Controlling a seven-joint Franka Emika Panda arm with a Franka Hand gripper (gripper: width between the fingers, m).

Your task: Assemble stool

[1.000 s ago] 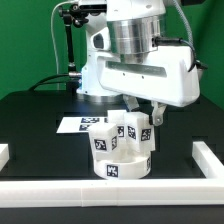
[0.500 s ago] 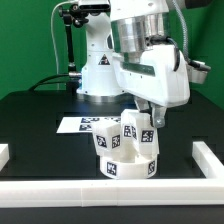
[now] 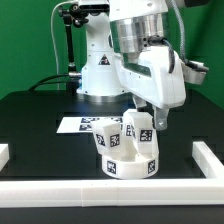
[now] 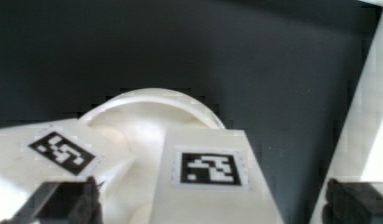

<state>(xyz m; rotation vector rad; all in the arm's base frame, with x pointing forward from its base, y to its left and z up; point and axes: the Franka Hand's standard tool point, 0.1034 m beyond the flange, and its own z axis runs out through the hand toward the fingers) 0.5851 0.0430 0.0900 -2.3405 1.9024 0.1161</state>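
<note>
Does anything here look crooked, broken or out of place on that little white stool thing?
Nothing stands out. The stool sits upside down on the black table, legs pointing up from the round seat, which suits a half-built kit. The hand is over one leg. No damage shows.

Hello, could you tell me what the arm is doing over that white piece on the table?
A single robot arm is putting together a small white stool. The round seat lies on the black table with blocky legs standing upright on it. The pincer is right at one leg on the exterior view's right; in the wrist view its fingers stand wide apart on either side of that leg, so it appears released. The marker board lies behind.
</note>
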